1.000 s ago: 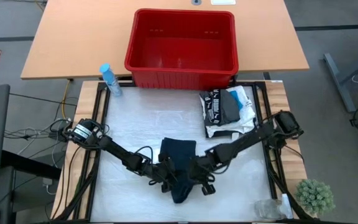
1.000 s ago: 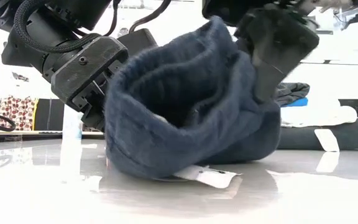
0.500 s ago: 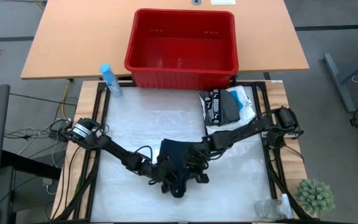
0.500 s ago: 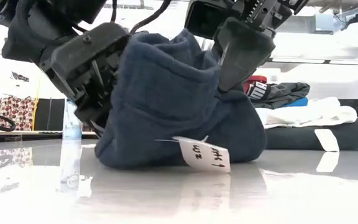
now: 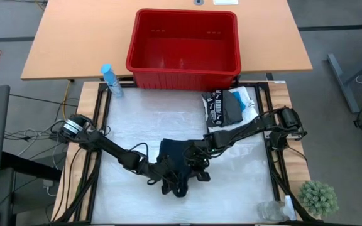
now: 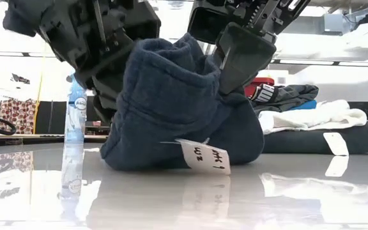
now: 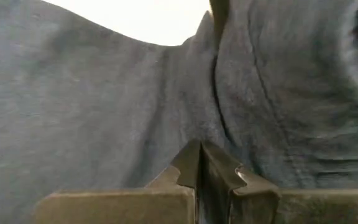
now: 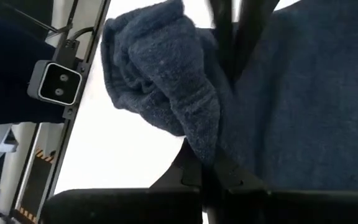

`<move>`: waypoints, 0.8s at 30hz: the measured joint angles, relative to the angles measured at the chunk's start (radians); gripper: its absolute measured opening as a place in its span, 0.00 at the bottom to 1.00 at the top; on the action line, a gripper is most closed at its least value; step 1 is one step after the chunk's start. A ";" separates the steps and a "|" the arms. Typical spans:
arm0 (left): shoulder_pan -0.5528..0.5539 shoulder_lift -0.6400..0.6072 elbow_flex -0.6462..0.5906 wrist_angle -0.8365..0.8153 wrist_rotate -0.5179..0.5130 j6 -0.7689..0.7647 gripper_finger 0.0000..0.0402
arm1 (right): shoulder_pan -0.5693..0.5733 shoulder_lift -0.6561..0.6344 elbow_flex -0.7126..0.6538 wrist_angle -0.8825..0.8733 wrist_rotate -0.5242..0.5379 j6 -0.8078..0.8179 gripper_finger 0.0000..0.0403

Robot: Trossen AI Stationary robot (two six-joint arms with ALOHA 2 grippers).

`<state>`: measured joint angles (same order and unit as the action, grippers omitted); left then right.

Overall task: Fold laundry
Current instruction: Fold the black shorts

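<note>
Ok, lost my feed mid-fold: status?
Left hand and right hand both shut on dark blue garment, bunched mid-table. Folded pile clear of it.

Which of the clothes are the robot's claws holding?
The dark blue fuzzy garment in the middle of the table. Both claws pinch it; the other clothes lie stacked by the red basket, untouched.

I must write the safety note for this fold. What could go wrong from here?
1. Both the left gripper and the right gripper pinch the dark blue garment, which is bunched; the fold may set crooked.
2. Its white tag sticks out and could stay showing.
3. The folded pile lies near the right arm; a sweep might disturb it.
</note>
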<state>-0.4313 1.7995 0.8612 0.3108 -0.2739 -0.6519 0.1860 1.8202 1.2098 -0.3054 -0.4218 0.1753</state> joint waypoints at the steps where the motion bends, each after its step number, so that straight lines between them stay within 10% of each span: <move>1: 0.000 -0.019 0.000 -0.028 -0.005 -0.006 0.00 | 0.000 0.000 0.000 0.000 -0.004 0.000 0.05; 8: -0.010 -0.123 0.001 -0.323 -0.160 0.019 0.00 | -0.018 0.000 0.000 0.022 -0.055 0.002 0.05; 24: -0.082 -0.079 -0.018 -0.341 -0.238 0.030 0.00 | -0.147 -0.002 0.001 0.071 -0.199 0.045 0.05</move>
<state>-0.5132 1.7210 0.8430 -0.0301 -0.5114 -0.6218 0.0388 1.8184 1.2106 -0.2348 -0.6212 0.2205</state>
